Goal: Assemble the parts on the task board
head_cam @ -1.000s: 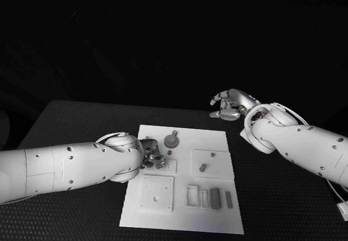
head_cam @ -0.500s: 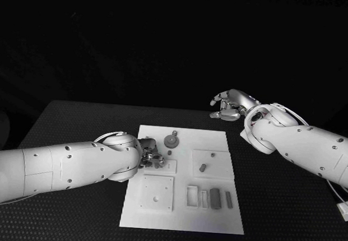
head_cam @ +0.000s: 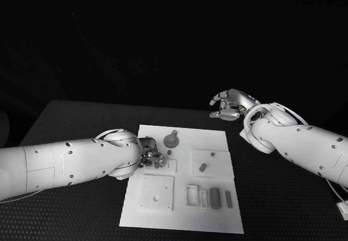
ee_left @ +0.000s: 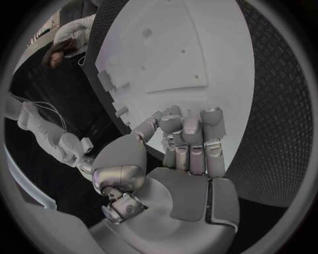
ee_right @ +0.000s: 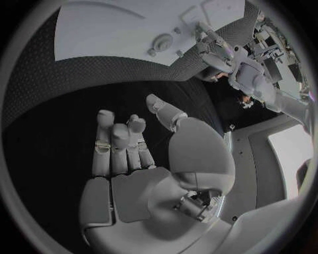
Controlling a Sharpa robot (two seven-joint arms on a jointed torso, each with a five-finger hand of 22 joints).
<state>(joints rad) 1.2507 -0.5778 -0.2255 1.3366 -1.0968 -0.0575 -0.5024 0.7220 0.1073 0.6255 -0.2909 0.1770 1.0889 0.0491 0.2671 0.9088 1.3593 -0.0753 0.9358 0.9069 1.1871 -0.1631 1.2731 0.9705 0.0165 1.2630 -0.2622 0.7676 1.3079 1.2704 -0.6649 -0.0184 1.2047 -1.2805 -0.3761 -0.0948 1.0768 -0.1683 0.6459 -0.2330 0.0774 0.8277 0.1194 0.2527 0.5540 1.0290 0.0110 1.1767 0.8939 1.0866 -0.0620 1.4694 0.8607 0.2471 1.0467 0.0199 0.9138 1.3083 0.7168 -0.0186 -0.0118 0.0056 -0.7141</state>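
The white task board lies in the middle of the black table. A round grey part sits near its far edge, and a small peg stands in a raised square. Grey bars lie by the slots at the near right. My left hand hovers low over the board's left edge beside a small square block. Its fingers are drawn together with the thumb against them over the board; whether they pinch a part is unclear. My right hand hangs raised beyond the far edge, empty, thumb apart.
A raised square plate occupies the board's near left. Bare black table stretches on both sides of the board. From the right wrist I look back at the board, the round part and the left hand.
The left forearm has shifted slightly while its hand stays at the same spot on the board's left edge. The right hand has not moved.
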